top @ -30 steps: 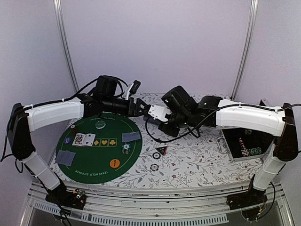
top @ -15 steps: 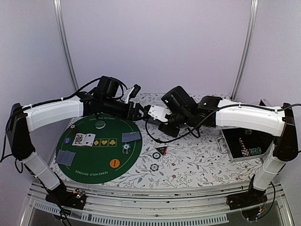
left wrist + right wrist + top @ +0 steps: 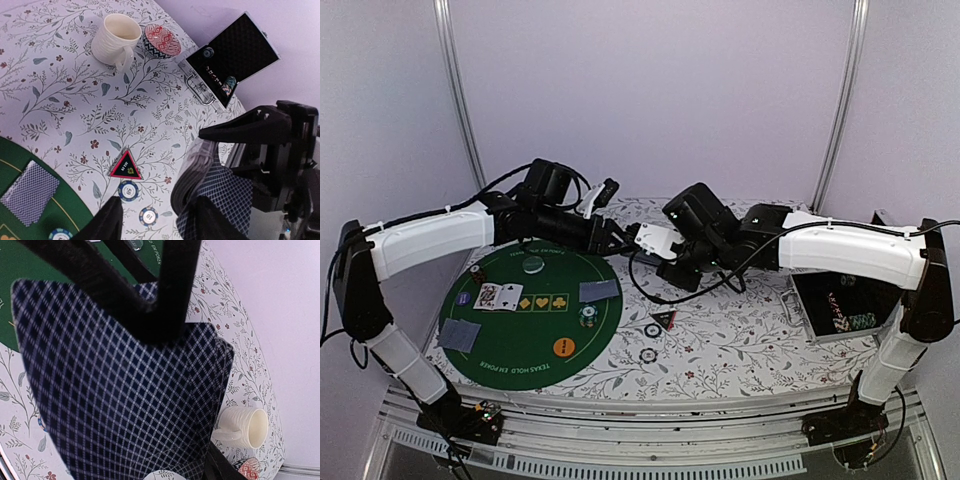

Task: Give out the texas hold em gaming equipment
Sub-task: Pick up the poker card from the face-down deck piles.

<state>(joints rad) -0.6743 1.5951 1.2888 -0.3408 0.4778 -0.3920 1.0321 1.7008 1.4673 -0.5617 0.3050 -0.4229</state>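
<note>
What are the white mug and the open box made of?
The mug looks like glazed ceramic: it is cream, ribbed and softly shiny. The open box seems to be metal, going by its silvery edges and latches. The inside of its lid is lined with what looks like black bumpy foam.

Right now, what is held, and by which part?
The right gripper pinches the card deck by its opposite edges; the left gripper holds nothing.
</note>
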